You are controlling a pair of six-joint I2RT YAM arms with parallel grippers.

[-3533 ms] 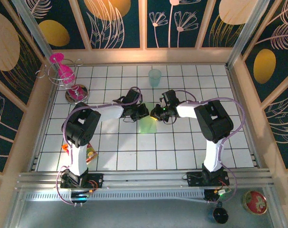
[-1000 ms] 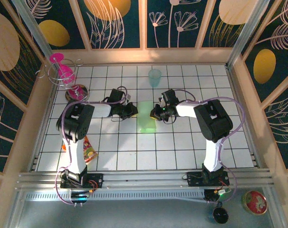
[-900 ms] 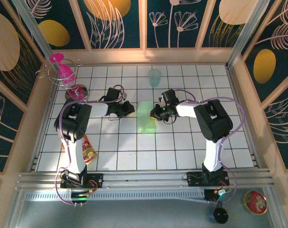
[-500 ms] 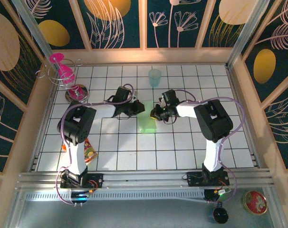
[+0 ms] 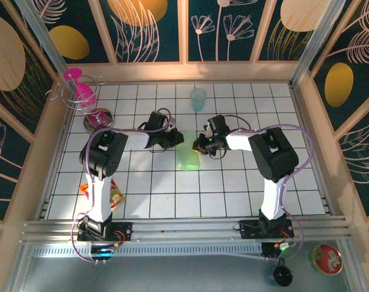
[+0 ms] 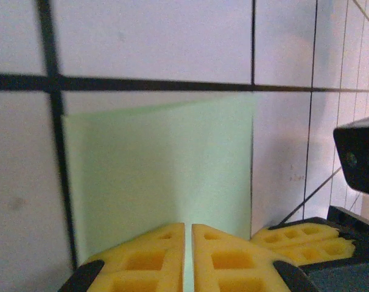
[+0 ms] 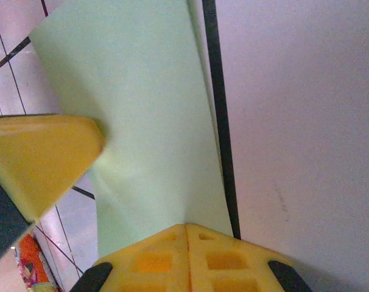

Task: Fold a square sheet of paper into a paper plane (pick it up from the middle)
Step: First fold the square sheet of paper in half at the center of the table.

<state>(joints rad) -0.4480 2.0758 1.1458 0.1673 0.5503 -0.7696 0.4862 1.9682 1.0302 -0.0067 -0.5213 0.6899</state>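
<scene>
Our left gripper point(image 6: 188, 228), jaws together, sits at the folded green paper's point(image 6: 163, 164) left edge. Our right gripper point(image 7: 186, 228), likewise together, sits at its right.

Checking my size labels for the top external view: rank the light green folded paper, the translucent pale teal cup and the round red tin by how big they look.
1 and 2, too alike to rank: the light green folded paper and the round red tin.
3: the translucent pale teal cup, clearly smallest.

Left hand point(image 6: 188, 226) and right hand point(image 7: 186, 226) — both closed, held low, close together.
</scene>
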